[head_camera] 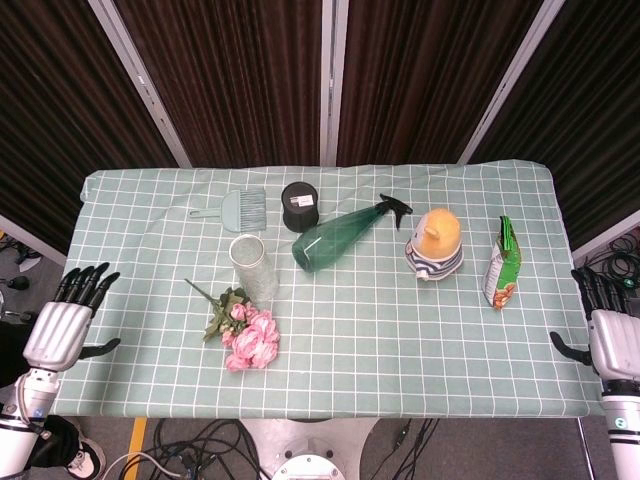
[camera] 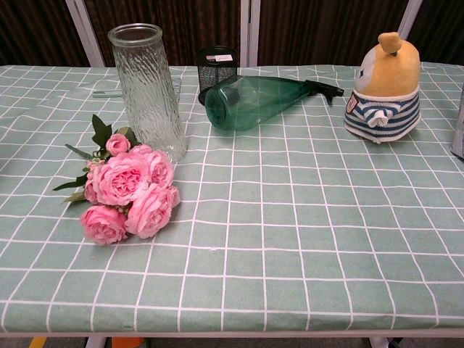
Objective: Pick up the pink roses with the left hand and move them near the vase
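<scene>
The bunch of pink roses lies flat on the green checked tablecloth, its leafy stems pointing to the far left. A clear glass vase stands upright right behind the blooms, almost touching them. My left hand hovers at the table's left edge, fingers spread and holding nothing, well to the left of the roses. At the table's right edge hovers my right hand, also open and empty. Neither hand shows in the chest view.
A green spray bottle lies on its side right of the vase. Behind stand a black mesh cup and a small brush. A yellow plush toy and a snack bag sit to the right.
</scene>
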You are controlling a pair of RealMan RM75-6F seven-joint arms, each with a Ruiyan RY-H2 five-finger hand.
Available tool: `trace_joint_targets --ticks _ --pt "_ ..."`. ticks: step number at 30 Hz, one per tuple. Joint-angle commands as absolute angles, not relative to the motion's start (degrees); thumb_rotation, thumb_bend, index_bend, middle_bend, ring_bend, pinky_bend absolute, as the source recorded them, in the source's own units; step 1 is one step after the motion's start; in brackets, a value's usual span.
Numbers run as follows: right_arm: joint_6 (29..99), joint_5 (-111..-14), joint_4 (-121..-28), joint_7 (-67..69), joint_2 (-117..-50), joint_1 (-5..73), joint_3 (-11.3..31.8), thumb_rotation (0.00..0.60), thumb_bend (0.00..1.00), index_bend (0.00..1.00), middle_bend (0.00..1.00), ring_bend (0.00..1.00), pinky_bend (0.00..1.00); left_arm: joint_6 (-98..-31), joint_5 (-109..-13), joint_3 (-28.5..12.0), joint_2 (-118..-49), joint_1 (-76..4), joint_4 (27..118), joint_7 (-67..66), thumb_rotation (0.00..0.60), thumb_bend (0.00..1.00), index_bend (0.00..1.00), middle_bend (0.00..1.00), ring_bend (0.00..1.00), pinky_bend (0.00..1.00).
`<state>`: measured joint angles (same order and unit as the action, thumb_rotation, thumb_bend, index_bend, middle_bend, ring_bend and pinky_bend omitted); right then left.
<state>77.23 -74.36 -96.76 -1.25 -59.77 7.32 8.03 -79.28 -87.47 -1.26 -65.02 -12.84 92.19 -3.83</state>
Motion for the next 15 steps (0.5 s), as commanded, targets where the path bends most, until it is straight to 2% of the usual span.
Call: trace_joint_targets --ticks 1,10,15 --pt "76.77 -73.4 -97.62 -1.26 -59.16 7.66 8.59 0.6 0.15 0.0 0.0 0.0 0.0 -78.36 -88.1 -0.79 -64.38 -13.31 92.85 -3.65 0.6 0.04 0.09 0.0 0.0 0.04" --pt "75.72 -71.43 -99.89 -1.8 -57.71 8.54 9.61 0.6 0.15 0.0 0.0 0.0 0.0 -76.11 -93.52 1.46 -61.85 -15.09 98.74 -0.85 0.6 0.04 0.08 0.0 0.0 0.04" --pt "75.48 -70.35 -100.1 -2.27 -58.04 8.74 9.71 0.6 0.15 0.0 0.0 0.0 0.0 -72.56 -97.12 1.65 -61.39 -18.35 102.77 -3.23 0.6 0.04 0.08 0.0 0.0 0.05"
